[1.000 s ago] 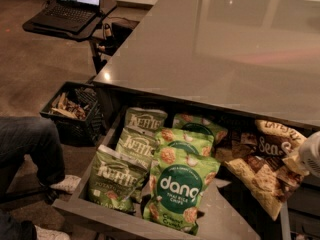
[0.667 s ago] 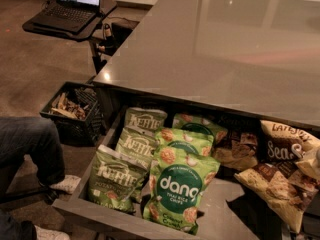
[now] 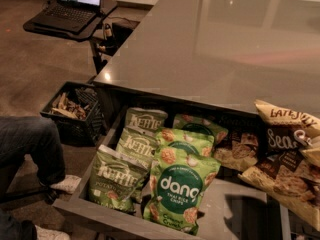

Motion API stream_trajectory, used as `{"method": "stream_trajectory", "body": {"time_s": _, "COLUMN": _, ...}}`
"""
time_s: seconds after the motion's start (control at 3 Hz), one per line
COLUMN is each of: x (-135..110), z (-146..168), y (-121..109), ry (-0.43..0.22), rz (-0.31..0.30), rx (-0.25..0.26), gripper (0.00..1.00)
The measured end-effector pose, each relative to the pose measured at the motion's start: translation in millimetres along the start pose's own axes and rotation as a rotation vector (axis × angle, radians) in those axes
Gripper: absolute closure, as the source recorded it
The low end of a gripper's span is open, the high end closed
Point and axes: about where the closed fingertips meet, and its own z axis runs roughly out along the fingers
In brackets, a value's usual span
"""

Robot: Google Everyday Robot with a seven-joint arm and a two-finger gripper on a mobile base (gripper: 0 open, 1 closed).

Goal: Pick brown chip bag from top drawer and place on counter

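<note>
The brown chip bag (image 3: 282, 156), dark brown and tan with "Late July" and "Sea Salt" lettering, hangs tilted above the right end of the open top drawer (image 3: 235, 211). Its top corner is level with the front edge of the glossy grey counter (image 3: 210, 49). My gripper (image 3: 310, 144) is out of sight past the right edge of the camera view, against the bag's right side, and holds the bag up.
Green "dang" bags (image 3: 180, 184) and green "Kettle" bags (image 3: 120, 174) fill the drawer's left and middle. Another brown bag (image 3: 237, 146) lies at the drawer's back. A black crate (image 3: 75, 109), a laptop table (image 3: 70, 19) and a person's leg (image 3: 30, 144) are on the left.
The brown chip bag has risen out of the drawer and moved up and to the right with my gripper. The green bags have not moved.
</note>
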Motion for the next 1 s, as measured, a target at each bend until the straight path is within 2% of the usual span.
{"method": "stream_trajectory", "body": {"time_s": 0.33, "x": -28, "z": -36, "y": 23, "ry": -0.076, "rz": -0.024, "rx": -0.059, "gripper": 1.0}}
{"method": "stream_trajectory", "body": {"time_s": 0.67, "x": -32, "z": -35, "y": 29, "ry": -0.093, "rz": -0.011, "rx": -0.081, "gripper": 1.0}}
{"method": "stream_trajectory", "body": {"time_s": 1.0, "x": -40, "z": -49, "y": 37, "ry": -0.107, "rz": -0.039, "rx": -0.102, "gripper": 1.0}}
